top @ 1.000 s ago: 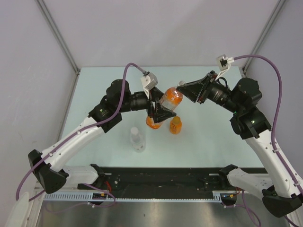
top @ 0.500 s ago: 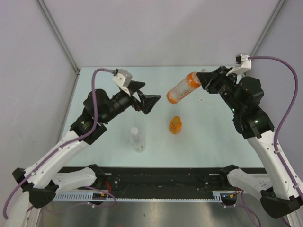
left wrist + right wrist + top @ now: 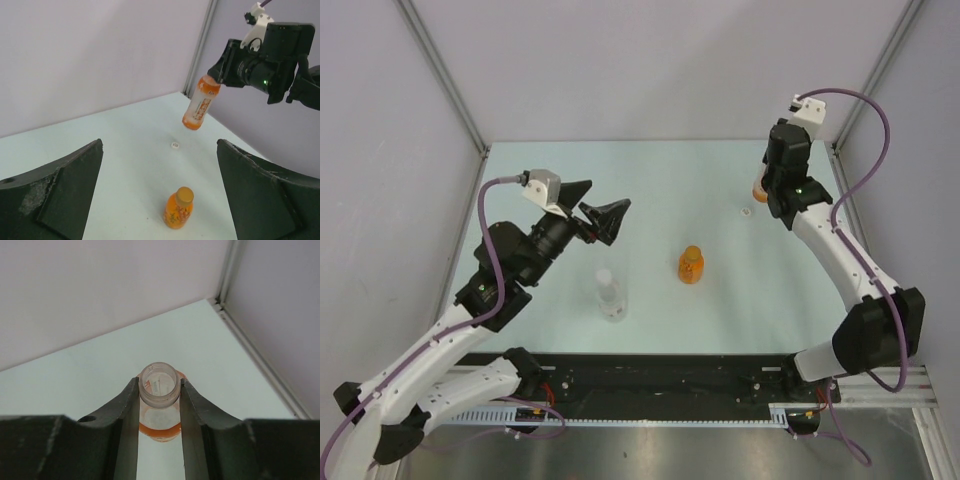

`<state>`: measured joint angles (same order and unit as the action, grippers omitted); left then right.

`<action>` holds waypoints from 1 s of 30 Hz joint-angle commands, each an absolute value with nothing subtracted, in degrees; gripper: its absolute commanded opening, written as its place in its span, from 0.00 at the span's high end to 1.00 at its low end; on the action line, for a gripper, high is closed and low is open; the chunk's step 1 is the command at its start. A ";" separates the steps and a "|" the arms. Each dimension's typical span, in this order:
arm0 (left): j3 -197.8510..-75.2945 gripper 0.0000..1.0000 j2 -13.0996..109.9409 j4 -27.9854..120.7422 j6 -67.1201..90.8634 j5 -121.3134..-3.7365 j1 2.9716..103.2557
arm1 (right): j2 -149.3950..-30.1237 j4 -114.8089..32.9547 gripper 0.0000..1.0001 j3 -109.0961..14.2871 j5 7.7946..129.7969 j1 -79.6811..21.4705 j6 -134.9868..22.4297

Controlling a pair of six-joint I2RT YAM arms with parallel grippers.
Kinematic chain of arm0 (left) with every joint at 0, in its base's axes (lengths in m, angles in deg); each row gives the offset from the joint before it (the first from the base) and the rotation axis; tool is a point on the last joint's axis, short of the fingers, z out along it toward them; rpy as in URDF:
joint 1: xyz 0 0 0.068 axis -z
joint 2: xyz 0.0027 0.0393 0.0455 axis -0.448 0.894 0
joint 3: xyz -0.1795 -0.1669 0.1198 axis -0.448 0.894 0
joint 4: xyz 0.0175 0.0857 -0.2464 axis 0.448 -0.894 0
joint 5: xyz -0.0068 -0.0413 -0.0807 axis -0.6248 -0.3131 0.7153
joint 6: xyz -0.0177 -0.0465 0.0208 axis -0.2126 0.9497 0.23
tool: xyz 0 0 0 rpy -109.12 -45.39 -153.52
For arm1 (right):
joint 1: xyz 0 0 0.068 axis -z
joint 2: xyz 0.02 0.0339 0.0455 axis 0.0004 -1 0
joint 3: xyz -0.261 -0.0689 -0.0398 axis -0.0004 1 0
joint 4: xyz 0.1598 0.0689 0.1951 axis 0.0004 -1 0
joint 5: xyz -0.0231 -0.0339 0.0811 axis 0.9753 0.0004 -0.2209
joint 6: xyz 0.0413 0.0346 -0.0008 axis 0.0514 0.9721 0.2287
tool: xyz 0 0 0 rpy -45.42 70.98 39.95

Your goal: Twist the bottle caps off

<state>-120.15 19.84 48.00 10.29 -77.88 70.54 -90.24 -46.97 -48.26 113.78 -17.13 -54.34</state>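
Bright, even, diffuse light; faint soft shadow under the squat orange bottle (image 3: 691,264).

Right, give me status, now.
Left pincer open, empty. Right pincer shut on tall orange bottle, lifted, mouth uncapped. White cap lying on table. Squat orange bottle capped.

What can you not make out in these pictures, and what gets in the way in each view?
- Top view: the taller orange bottle is nearly all hidden under the right arm.
- Top view: the white cap is too small to show which way up it lies.
- Right wrist view: that bottle's label and base sit behind its neck and the right tool's fingers.
- Left wrist view: the clear bottle is outside the frame.
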 commanded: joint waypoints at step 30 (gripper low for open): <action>-113.27 0.00 18.37 49.72 10.49 -81.33 70.65 | -111.33 -30.75 1.00 -50.70 112.47 -6.75 -50.26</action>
